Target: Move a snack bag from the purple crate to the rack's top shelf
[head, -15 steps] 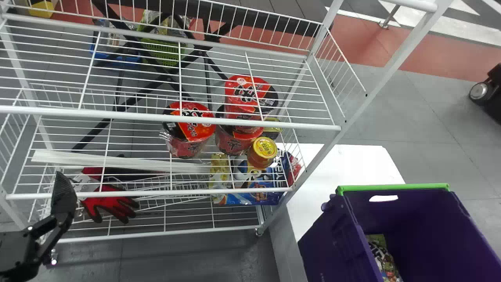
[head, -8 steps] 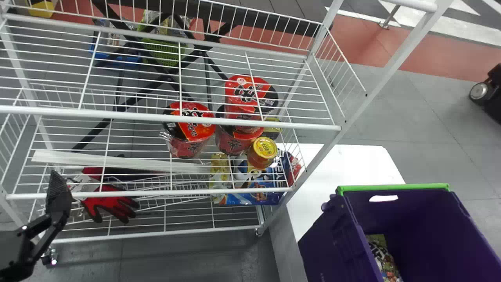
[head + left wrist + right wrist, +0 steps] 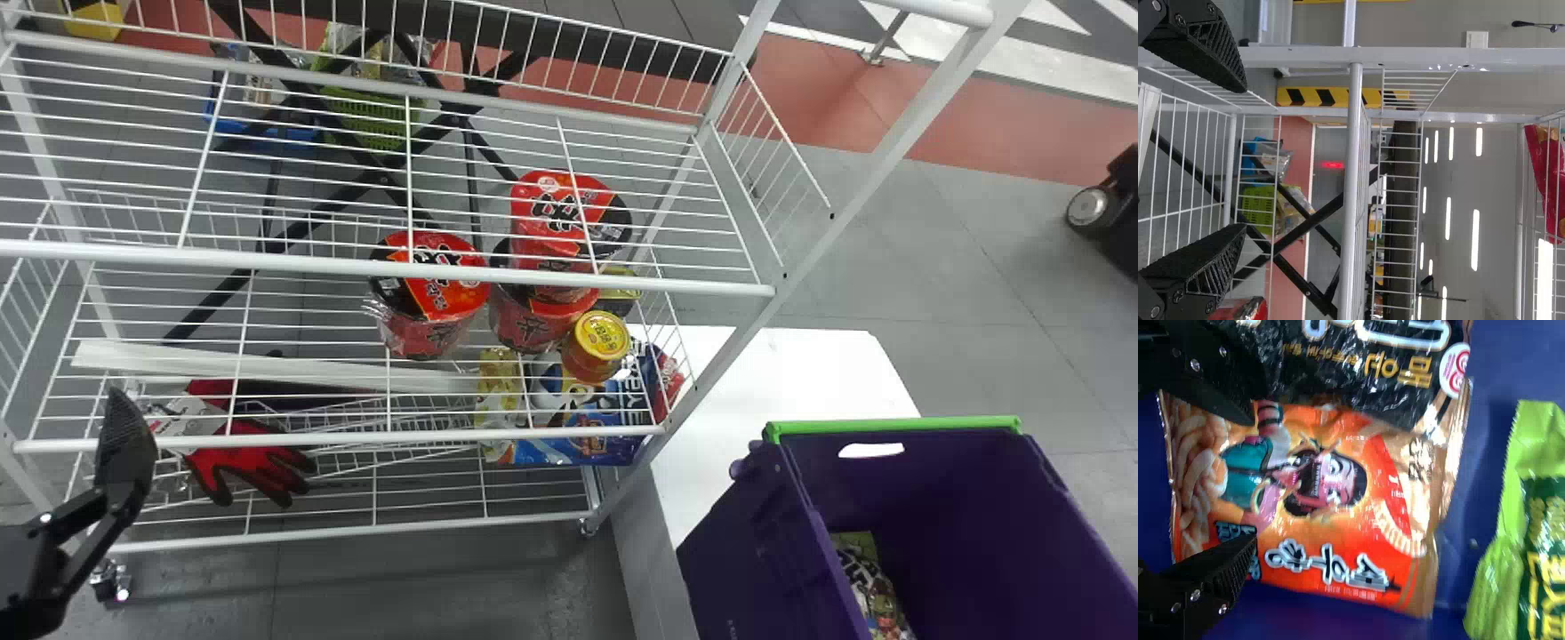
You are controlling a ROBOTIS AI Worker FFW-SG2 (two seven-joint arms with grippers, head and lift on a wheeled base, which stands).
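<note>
On the left, my left end effector (image 3: 1245, 160) waits by the rack (image 3: 267, 261), fingers well apart, nothing between them. High on the rack, a red bag (image 3: 1543, 160) could crowd the landing spot and tip whatever I set down!

Across to the right, and here's the action: the orange snack bag (image 3: 1311, 520) lies flat in the purple crate (image 3: 765, 542), under my right end effector (image 3: 1253, 482), its fingers spread wide, no grip yet. Danger here: what looks like a black packet (image 3: 1338, 373) overlaps it, so closing could pinch both. That shiny, floppy wrapper may slide free if I bite too shallow, and the crate's tall wall could snag it on the lift.

Now the print, left to right! Bold dark characters on the lid of the red tub (image 3: 431, 302), smaller ones on the yellow-lidded jar (image 3: 600, 336). In the crate, white outlined lettering and a cartoon figure on the snack bag, gold and white characters across the black packet, and pale and yellow ones on the green packet (image 3: 1538, 553) at the far right.
</note>
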